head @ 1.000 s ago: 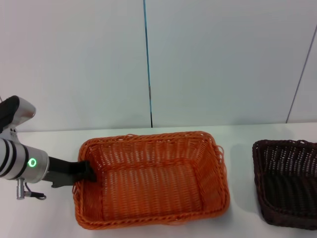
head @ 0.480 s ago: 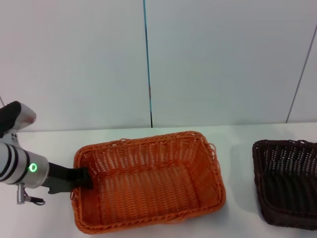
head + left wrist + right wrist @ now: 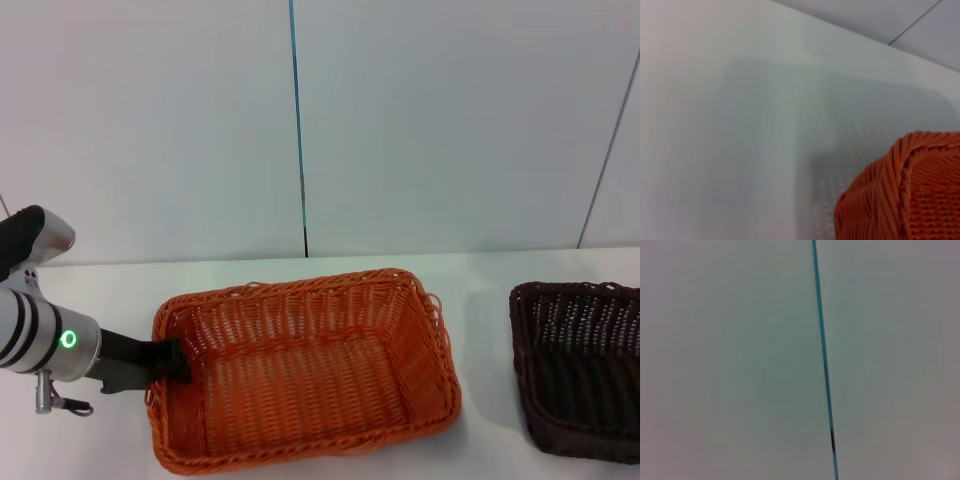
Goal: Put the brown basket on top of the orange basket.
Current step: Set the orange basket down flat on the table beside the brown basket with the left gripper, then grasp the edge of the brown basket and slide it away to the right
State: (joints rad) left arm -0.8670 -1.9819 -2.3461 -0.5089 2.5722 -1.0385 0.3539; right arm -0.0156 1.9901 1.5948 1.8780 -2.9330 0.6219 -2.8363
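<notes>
Head view: white table (image 3: 480, 275) against a pale panelled wall. Your left gripper (image 3: 172, 360) is clamped on the left rim of the orange basket (image 3: 310, 375), probably to position it for stacking. The brown basket (image 3: 578, 370) sits well apart at far right, dark open weave.

Left wrist view: braided orange rim, tight wicker, over table.

Right wrist view: wall only; right gripper unseen.
</notes>
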